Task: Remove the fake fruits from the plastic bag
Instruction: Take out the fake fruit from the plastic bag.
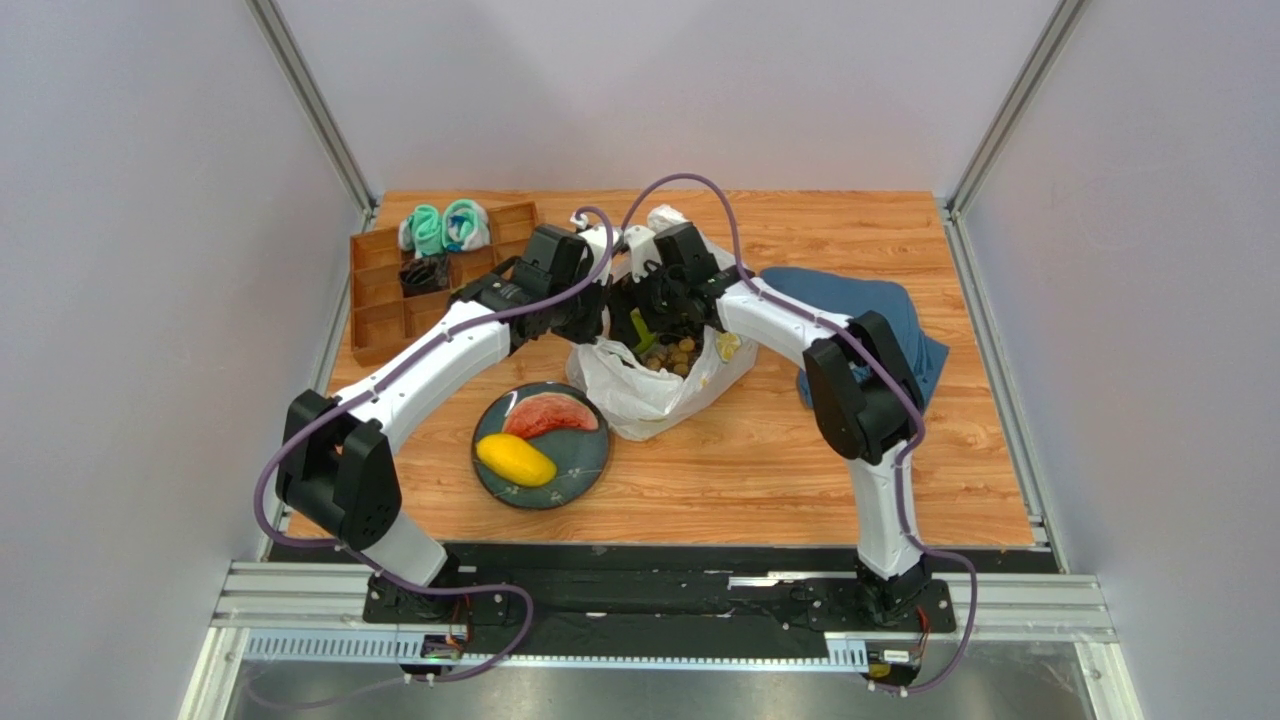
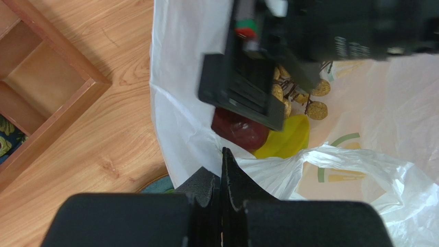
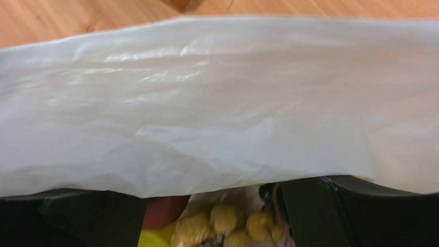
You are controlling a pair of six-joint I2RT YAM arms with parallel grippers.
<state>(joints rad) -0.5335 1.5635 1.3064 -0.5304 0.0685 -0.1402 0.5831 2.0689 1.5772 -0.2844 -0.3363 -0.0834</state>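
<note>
1. The thin, crinkly white plastic bag (image 1: pixel 646 402) with lemon prints is lying mid-table, its mouth gaping upward.
2. The right gripper (image 3: pixel 216 216) is reaching down into that mouth with its fingers spread wide, and it is the arm nearer the fruit.
3. The left gripper (image 2: pixel 221 172) is pressing its fingers together on the bag's left rim.
4. The knobbly tan grape bunch (image 3: pixel 226 222) is sitting directly below and between the right fingers. Its long axis seems to be running finger to finger, and I cannot tell which way its stem is pointing.
5. The smooth dark red fruit (image 2: pixel 241 129) is lying just left of the bunch, touching a yellow fruit piece (image 2: pixel 286 140).
</note>
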